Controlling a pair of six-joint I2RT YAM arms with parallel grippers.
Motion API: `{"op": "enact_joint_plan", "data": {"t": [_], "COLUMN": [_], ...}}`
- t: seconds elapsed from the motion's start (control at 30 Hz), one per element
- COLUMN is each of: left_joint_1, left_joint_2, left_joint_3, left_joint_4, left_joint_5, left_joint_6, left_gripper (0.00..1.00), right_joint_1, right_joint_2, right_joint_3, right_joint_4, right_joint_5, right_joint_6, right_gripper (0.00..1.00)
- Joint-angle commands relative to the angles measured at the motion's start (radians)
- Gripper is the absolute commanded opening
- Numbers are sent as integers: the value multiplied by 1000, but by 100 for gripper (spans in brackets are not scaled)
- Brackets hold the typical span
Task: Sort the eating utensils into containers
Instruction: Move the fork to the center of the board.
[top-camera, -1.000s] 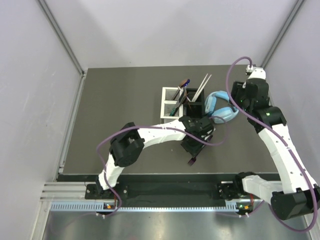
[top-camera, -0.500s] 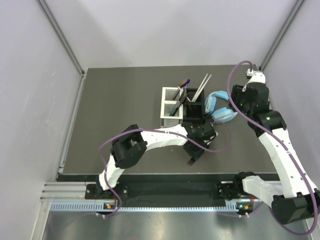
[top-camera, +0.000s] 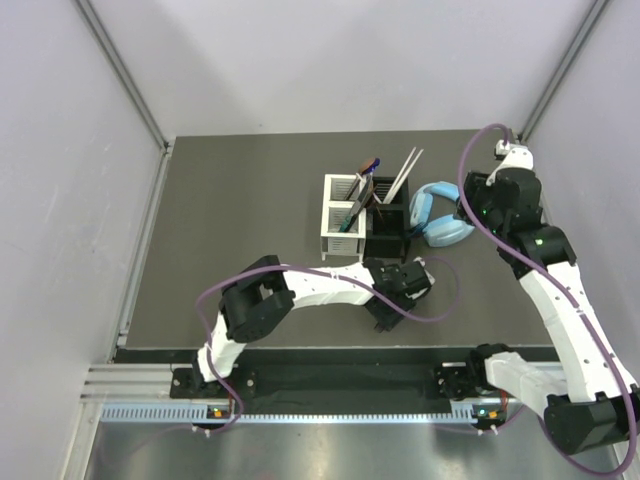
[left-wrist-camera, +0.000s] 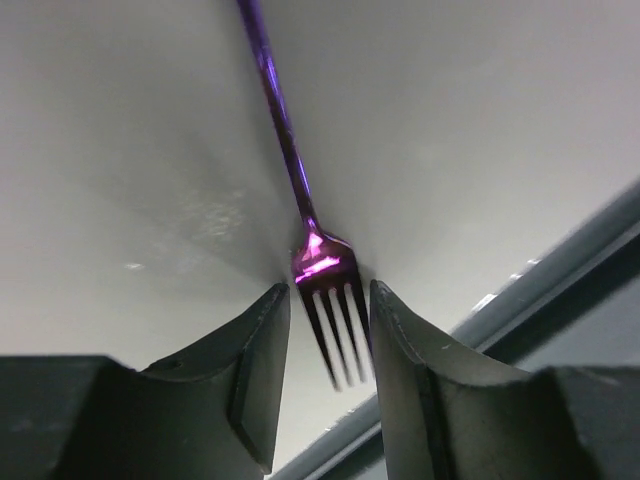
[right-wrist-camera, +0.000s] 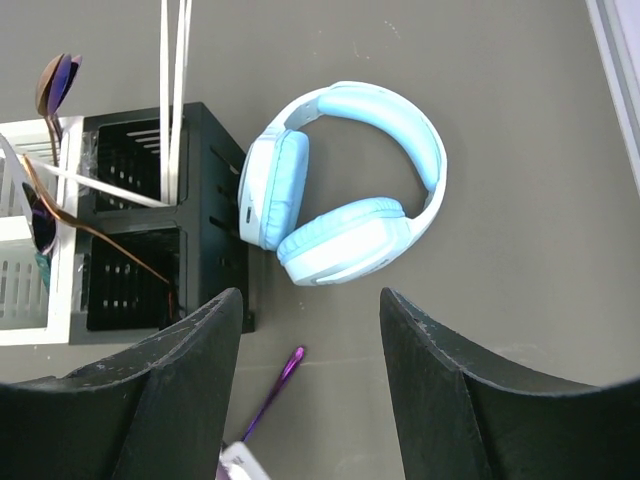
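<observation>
A purple iridescent fork lies on the table near the front edge, and its handle end shows in the right wrist view. My left gripper is open and low over it, a finger on each side of the tines; in the top view it hides the fork. The white caddy and the black caddy stand mid-table holding purple spoons, a green-handled knife and white sticks. My right gripper is open and empty, high above the table.
Light-blue headphones lie just right of the black caddy and show large in the right wrist view. A metal rail runs along the table's front edge, close in front of the fork's tines.
My left gripper has moved toward the front edge and down over the fork's head. The right arm has shifted slightly to the right.
</observation>
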Motion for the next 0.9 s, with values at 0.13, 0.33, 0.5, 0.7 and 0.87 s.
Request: {"op": "enact_joint_plan", "data": {"t": [0.13, 0.33, 0.5, 0.7, 0.87], "left_joint_1": [2, 17, 112, 202, 229], "left_joint_2": [-14, -22, -31, -110, -370], "left_joint_3": [-127, -141, -162, -225, -325], "left_joint_4": [60, 39, 10, 45, 137], "left_joint_5": [-247, -422, -525, -557, -383], "left_joint_6": [-27, -36, -55, -62, -46], "left_gripper": [43, 43, 44, 43, 43], "right_joint_1": [-13, -13, -14, -11, -4], "right_joint_2": [-34, -34, -31, -45, -63], "right_joint_3": [0, -11, -25, -42, -71], "right_joint_4": [22, 26, 37, 49, 52], "right_joint_5": [-33, -67, -124, -210, -324], "right_joint_6": [27, 35, 16, -33, -71], "right_gripper": [58, 58, 58, 58, 58]}}
